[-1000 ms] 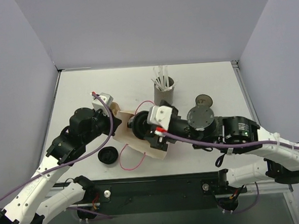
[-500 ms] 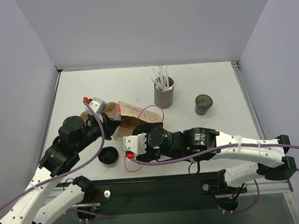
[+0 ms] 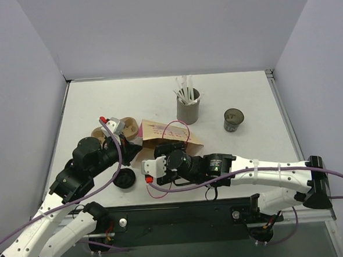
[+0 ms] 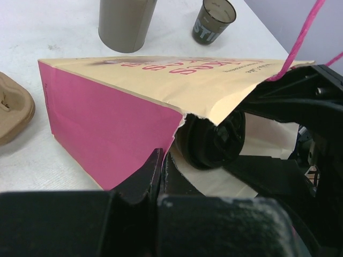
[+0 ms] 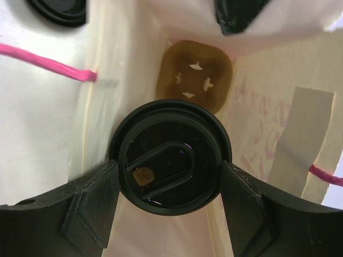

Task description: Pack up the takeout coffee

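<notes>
Paper bag (image 4: 107, 123), kraft tan with a matte pink side panel and a ragged torn mouth, is standing upright on the white table (image 3: 245, 89). Left gripper (image 4: 162, 160) is pinching that torn edge, jaws together on the paper. Right gripper (image 5: 170, 174) is reaching inside the bag, clamping a round black-lidded cup (image 5: 161, 136), glossy, with a raised D-shaped ridge. Glass tumbler (image 3: 233, 119), short, dark, open-rimmed, is standing outside, right of the grey cylindrical straw holder (image 3: 188, 107), well apart from the bag.
</notes>
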You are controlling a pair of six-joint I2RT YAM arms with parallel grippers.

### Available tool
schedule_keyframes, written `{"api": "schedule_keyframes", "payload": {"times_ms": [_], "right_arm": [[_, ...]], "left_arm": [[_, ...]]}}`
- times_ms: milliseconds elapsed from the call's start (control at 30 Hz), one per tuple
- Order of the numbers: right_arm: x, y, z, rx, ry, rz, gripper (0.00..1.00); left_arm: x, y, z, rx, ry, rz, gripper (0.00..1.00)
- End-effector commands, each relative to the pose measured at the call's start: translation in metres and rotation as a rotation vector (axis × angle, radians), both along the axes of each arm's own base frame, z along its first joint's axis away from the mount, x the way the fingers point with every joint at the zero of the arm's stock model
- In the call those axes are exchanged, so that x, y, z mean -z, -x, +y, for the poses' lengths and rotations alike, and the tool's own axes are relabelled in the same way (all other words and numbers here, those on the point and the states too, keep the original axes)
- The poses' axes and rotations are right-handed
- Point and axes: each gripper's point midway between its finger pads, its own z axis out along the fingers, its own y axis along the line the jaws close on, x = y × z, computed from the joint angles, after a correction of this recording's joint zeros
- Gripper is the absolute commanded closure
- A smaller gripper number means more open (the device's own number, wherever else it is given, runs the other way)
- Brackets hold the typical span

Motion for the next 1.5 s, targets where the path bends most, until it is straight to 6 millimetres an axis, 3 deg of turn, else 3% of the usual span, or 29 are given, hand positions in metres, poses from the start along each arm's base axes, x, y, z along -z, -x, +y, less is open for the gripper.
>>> {"api": "schedule_keyframes", "payload": {"times_ms": [0,367,533,967,1167,1467], "right_arm": [[-0.030,-0.021,0.001,0.031,-0.108,-0.075,0.55],[0.002,-0.042,-0.008,-0.001,-0.057,-0.034,0.55],[-0.005,-0.052,-0.006,0.003,-0.092,-0.003,0.55],[0.028,-0.077,-0.011,-0.011,0.022,-0.022,0.54],[0.050,-0.071,-0.025,-0.030,0.068,-0.009,0.54],[0.054,-0.060,-0.030,-0.033,0.075,-0.043,0.54]], "left_arm": [[-0.012,-0.002,-0.002,-0.004,0.034,-0.025,1.00],[0.001,-0.002,-0.001,0.002,0.003,-0.015,1.00],[0.015,-0.004,-0.002,0.000,-0.011,0.007,1.00],[0.011,-0.003,0.003,-0.017,-0.008,-0.020,1.00],[0.004,0.003,0.005,-0.006,0.023,-0.067,1.00],[0.023,0.003,0.002,0.008,0.031,-0.067,1.00]]}}
